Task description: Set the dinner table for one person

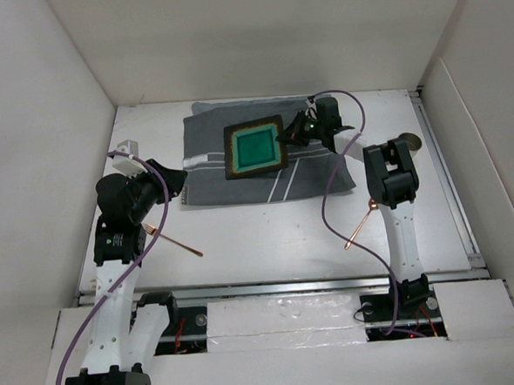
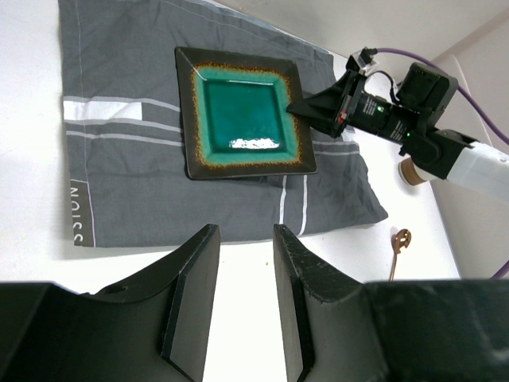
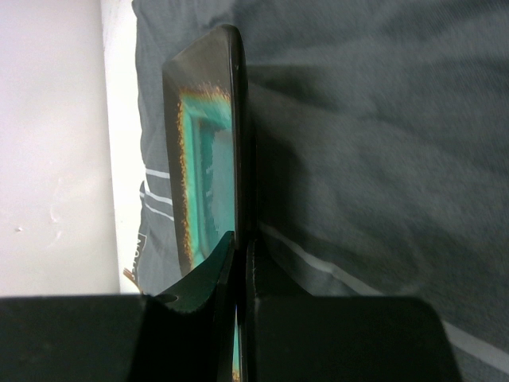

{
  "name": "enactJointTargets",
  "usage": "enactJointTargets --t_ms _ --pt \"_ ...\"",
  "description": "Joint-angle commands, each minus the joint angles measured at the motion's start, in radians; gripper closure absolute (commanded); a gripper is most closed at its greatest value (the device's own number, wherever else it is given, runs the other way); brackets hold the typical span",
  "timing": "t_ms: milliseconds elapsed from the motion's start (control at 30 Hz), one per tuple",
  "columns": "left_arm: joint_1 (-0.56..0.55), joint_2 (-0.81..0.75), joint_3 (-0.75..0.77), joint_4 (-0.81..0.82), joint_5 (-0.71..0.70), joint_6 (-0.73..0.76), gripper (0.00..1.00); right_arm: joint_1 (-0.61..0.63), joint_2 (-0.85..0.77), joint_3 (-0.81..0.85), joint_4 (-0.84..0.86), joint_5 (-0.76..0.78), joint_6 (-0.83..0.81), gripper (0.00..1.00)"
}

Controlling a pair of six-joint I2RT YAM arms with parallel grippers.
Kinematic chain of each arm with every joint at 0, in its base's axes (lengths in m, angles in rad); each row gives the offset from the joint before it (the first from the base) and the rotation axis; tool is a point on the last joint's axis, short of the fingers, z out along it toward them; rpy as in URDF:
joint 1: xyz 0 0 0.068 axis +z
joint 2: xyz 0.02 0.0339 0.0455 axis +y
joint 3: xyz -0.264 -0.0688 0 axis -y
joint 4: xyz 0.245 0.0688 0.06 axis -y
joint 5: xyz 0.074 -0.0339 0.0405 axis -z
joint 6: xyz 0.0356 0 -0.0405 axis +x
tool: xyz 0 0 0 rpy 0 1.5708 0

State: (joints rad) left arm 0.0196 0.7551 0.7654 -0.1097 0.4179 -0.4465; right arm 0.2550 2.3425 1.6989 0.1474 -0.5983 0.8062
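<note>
White dinner table [image 1: 269, 253] lay beneath it all, walled by white panels [image 1: 43, 127]. At left, the left gripper [image 2: 245, 239] hung empty by the near edge of the grey mat [image 1: 212, 173], fingers narrowly parted. On the mat sat a teal plate [image 1: 254, 147], its right rim pinched by the right gripper [image 1: 287, 136].

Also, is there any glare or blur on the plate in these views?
Left wrist view: sharp, with a white glare patch on the plate, in its green glaze near the lower edge. Right wrist view: dim, plate and cloth both fairly sharp. Top view: even light, no glare.
</note>
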Motion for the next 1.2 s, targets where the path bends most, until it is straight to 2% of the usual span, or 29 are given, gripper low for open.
enactJointTargets --t_ms 0,33,100,133,167,233,300,333,533,667,733,833,1033,1167 --pt "0.003 -0.005 0.017 0.025 0.01 0.008 0.7 -0.007 -0.023 0.123 0.032 -0.052 0.002 1.0" --pt "0.003 -0.002 0.017 0.025 0.01 0.008 0.7 -0.007 -0.006 0.131 0.015 -0.037 -0.015 1.0" --pt "0.003 -0.003 0.015 0.025 0.001 0.008 0.7 -0.007 0.015 0.186 -0.07 -0.032 -0.045 0.92" --pt "0.003 -0.002 0.014 0.015 -0.02 0.008 0.69 -0.016 0.021 0.174 -0.077 -0.012 -0.058 0.67" --pt "0.003 -0.002 0.017 0.015 -0.03 0.008 0.69 -0.016 0.021 0.174 -0.077 -0.012 -0.058 0.67" --pt "0.014 0.004 0.017 0.002 -0.054 0.002 0.69 -0.016 0.009 0.169 -0.078 0.003 -0.062 0.54" --pt "0.026 0.006 0.012 -0.004 -0.082 -0.009 0.69 -0.016 0.011 0.182 -0.104 -0.001 -0.081 0.48" --pt "0.039 0.013 0.005 -0.01 -0.12 -0.027 0.67 -0.016 -0.003 0.191 -0.142 0.03 -0.114 0.39" --pt "0.039 0.052 0.008 -0.091 -0.277 -0.09 0.68 -0.016 -0.098 0.217 -0.288 0.129 -0.225 0.28" --pt "0.039 0.075 0.006 -0.185 -0.442 -0.177 0.69 0.004 -0.208 0.205 -0.383 0.287 -0.317 0.27" --pt "0.039 0.111 0.02 -0.277 -0.478 -0.218 0.68 0.004 -0.296 0.161 -0.376 0.352 -0.343 0.27" --pt "0.039 0.173 0.017 -0.367 -0.485 -0.248 0.65 0.004 -0.417 0.015 -0.312 0.38 -0.348 0.27" --pt "0.039 0.236 -0.098 -0.41 -0.377 -0.357 0.63 0.004 -0.668 -0.318 -0.157 0.358 -0.335 0.26" --pt "0.039 0.338 -0.089 -0.473 -0.459 -0.396 0.62 0.015 -0.79 -0.444 -0.074 0.345 -0.328 0.26"
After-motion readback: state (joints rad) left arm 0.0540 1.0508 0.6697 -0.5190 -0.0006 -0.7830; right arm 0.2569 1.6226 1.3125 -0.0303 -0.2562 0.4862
